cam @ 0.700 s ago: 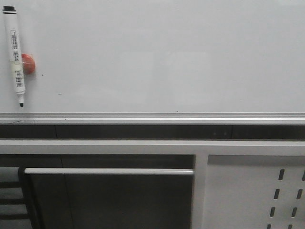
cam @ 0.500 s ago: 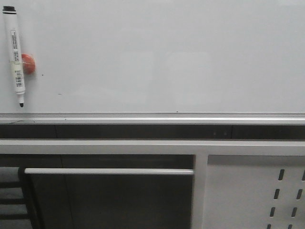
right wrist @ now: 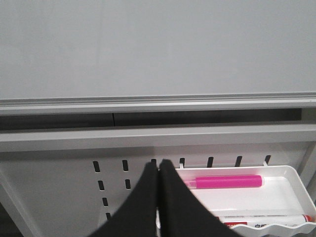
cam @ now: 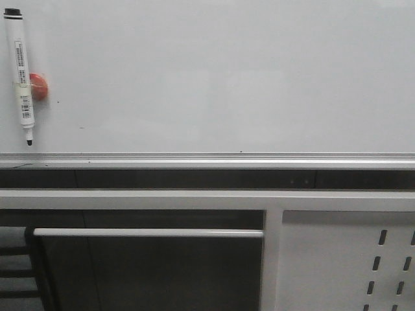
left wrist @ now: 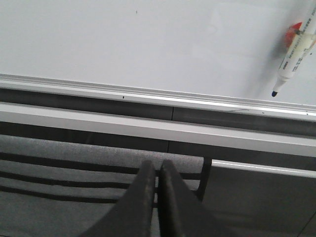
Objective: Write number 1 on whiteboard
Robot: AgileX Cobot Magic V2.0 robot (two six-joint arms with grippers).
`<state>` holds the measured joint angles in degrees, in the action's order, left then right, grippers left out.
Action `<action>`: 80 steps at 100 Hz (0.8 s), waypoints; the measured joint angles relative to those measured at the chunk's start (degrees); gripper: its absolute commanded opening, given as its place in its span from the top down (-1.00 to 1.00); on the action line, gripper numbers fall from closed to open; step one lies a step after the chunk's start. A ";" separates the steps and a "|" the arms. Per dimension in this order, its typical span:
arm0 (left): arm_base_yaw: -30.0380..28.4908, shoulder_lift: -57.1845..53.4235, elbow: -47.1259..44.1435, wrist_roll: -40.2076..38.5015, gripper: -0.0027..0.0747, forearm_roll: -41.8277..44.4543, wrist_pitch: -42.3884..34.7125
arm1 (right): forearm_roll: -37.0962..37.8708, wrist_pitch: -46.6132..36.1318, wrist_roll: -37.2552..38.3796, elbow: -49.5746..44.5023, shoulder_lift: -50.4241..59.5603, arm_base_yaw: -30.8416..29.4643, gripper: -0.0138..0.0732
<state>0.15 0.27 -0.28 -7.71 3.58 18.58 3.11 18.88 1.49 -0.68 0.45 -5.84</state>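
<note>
The whiteboard (cam: 220, 78) fills the upper part of the front view, its silver edge strip running along the bottom, and it carries no number 1 yet; only a few tiny dark specks show on the white surface, so by my reading the writing has not begun. A black-tipped marker (cam: 19, 74) hangs upright near the board's left edge, tip down and uncapped, held against the board beside a small red magnet (cam: 39, 86); the left wrist view shows the same marker (left wrist: 295, 54) and the board (left wrist: 138, 39) above the edge strip. The left hand (left wrist: 158, 170) has its fingers pressed together with nothing between them, low and well apart from the marker; the right hand (right wrist: 158, 170) is likewise closed and empty, sitting over a white tray (right wrist: 284, 197) that holds a pink marker (right wrist: 227, 181) and another pen whose make I cannot tell. What is left, I judge, is everything: fetch a marker, bring its tip to the board, and draw the stroke.
</note>
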 measured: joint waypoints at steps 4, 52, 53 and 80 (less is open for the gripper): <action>0.00 0.00 0.00 0.00 0.98 0.00 0.00 | 0.00 0.00 0.00 0.00 0.00 0.00 0.85; 0.00 0.00 0.00 0.00 0.98 1.04 -20.01 | -3.72 -16.68 0.00 0.00 0.00 0.00 0.85; 0.00 0.00 0.00 0.00 0.98 1.04 -21.22 | -3.68 -17.40 0.00 0.00 0.00 0.00 0.85; 0.00 0.00 0.00 0.00 0.98 1.04 -36.60 | -3.82 -29.12 0.00 0.00 0.00 0.00 0.85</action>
<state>0.15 0.27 -0.28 -7.71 4.62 -18.02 -0.71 -10.24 1.49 -0.68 0.45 -5.84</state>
